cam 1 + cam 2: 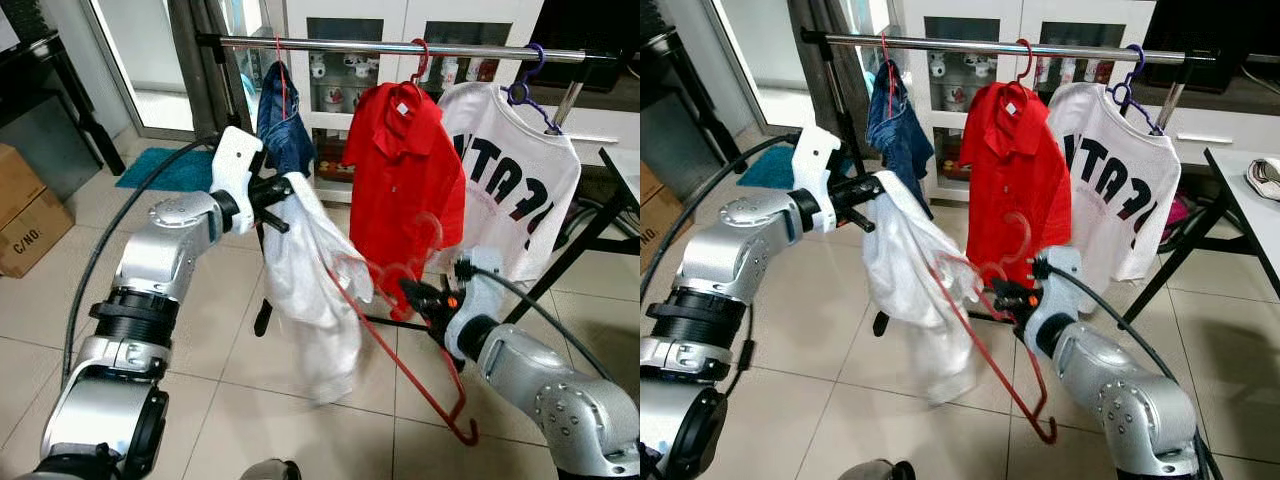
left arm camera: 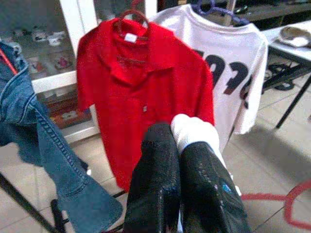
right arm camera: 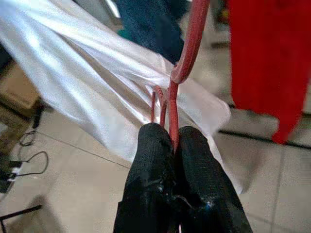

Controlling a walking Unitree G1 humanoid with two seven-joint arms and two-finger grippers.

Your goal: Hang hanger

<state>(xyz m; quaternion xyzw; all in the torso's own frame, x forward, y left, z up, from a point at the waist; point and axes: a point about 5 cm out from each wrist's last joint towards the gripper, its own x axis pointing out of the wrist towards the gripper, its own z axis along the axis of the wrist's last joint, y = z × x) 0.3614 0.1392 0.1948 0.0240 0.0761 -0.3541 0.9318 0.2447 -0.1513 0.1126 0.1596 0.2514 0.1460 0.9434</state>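
Observation:
A red wire hanger (image 1: pixel 405 345) hangs tilted in front of me, its hook near the red shirt and one corner low near the floor. My right gripper (image 1: pixel 412 296) is shut on the hanger's neck (image 3: pixel 173 109). A white garment (image 1: pixel 315 290) hangs behind the hanger's end and is blurred. My left gripper (image 1: pixel 283 192) holds the garment's top edge up at left, shut on the white cloth (image 2: pixel 194 133). The steel rail (image 1: pixel 400 46) runs across the top above both grippers.
On the rail hang a denim garment (image 1: pixel 283 125), a red polo shirt (image 1: pixel 405 165) and a white printed T-shirt (image 1: pixel 520 170) on a purple hanger. A cardboard box (image 1: pixel 25 210) stands at left, a black table frame (image 1: pixel 615 215) at right. Tiled floor lies below.

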